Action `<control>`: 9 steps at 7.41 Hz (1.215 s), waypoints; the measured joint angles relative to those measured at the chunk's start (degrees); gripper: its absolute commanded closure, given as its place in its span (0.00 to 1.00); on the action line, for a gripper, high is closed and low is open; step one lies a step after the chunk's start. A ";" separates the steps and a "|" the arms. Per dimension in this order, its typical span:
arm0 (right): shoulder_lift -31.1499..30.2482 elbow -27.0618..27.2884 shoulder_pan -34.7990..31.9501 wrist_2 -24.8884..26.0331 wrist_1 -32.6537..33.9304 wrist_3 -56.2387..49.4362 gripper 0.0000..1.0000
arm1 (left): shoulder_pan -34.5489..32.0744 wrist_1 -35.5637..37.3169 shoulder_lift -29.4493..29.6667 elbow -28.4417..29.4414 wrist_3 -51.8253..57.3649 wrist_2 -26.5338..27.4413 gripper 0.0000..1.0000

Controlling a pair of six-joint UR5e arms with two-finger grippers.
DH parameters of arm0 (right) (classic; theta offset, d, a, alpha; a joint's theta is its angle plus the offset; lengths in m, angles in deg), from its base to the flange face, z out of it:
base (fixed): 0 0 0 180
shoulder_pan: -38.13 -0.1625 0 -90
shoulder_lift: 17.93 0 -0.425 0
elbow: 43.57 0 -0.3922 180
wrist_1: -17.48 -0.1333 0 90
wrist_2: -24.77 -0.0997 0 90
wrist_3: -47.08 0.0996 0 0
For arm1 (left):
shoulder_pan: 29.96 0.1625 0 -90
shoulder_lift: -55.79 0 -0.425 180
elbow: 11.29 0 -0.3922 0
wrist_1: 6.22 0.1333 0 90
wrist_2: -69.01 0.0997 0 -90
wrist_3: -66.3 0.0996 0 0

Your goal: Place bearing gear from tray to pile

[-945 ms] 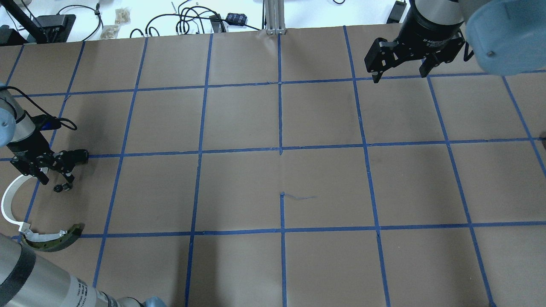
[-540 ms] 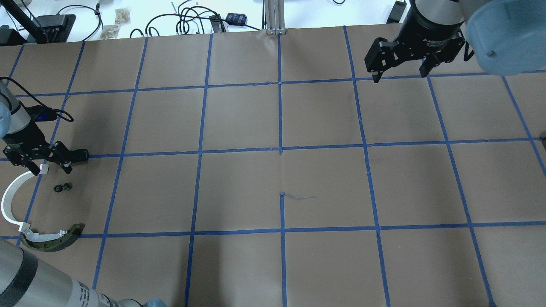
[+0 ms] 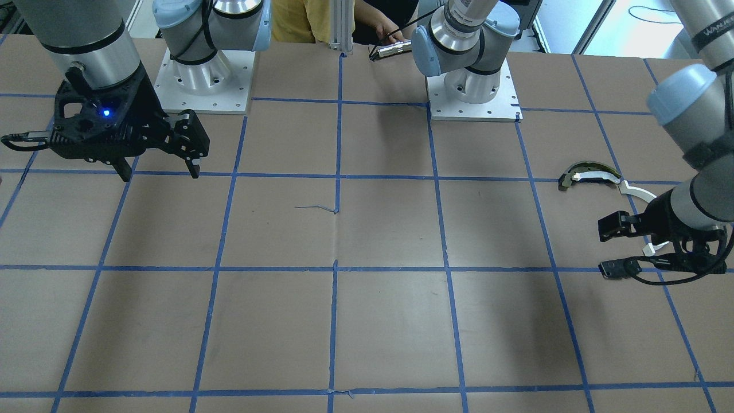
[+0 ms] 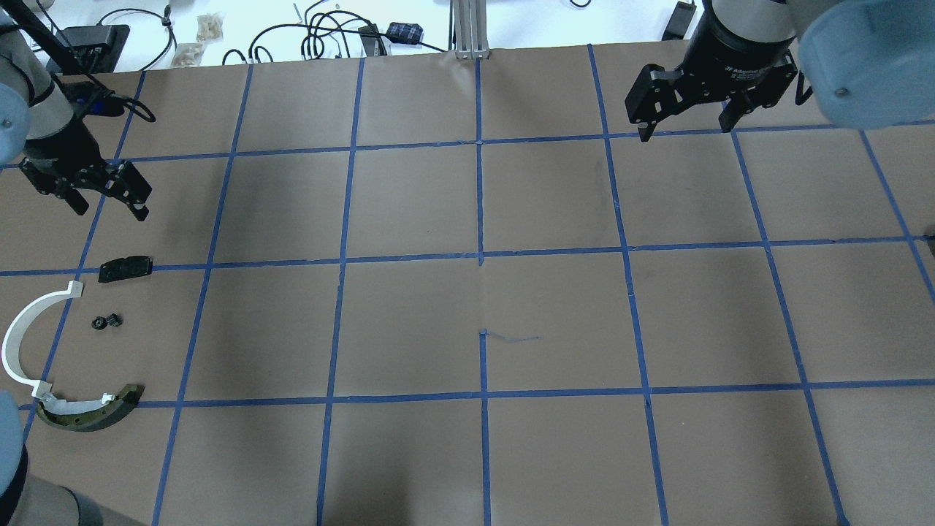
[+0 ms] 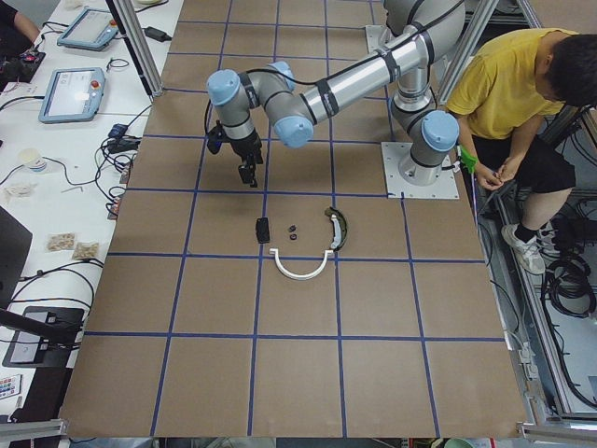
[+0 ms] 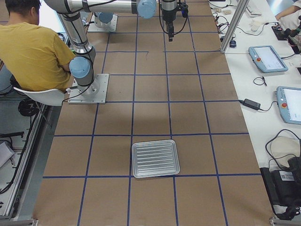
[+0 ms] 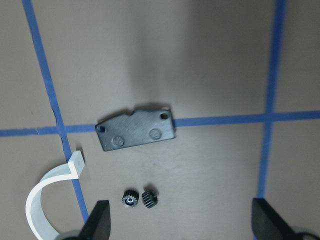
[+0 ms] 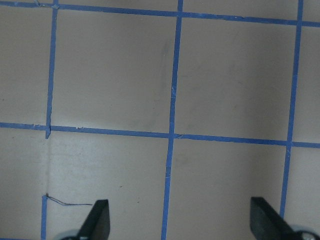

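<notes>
The bearing gear (image 4: 107, 321), a tiny black pair of separate toothed rings, lies on the brown paper inside the pile. It sits between the flat black plate (image 4: 126, 268), the white arc strip (image 4: 29, 336) and the dark olive-edged piece (image 4: 91, 410). My left gripper (image 4: 107, 210) is open and empty, beyond the plate and clear of the pile. In the left wrist view the gear (image 7: 140, 198) lies just below the plate (image 7: 136, 130), between my spread fingertips (image 7: 97, 220). My right gripper (image 4: 684, 131) is open and empty at the far right.
A ribbed metal tray (image 6: 155, 158) with nothing in it stands at the table's right end. Cables and boxes (image 4: 329, 33) lie past the far edge. A person in yellow (image 5: 508, 84) sits behind the robot bases.
My left gripper has drawn back from just over the gear toward the table's far side, uncovering the black plate. The gear has stayed in place. The right arm has not moved.
</notes>
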 measured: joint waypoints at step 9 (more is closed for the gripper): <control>-0.05 0.00 0.02 0.56 -0.13 -0.17 0.00 | -19.99 -6.85 -15.64 -3.48 -25.40 -5.81 0.00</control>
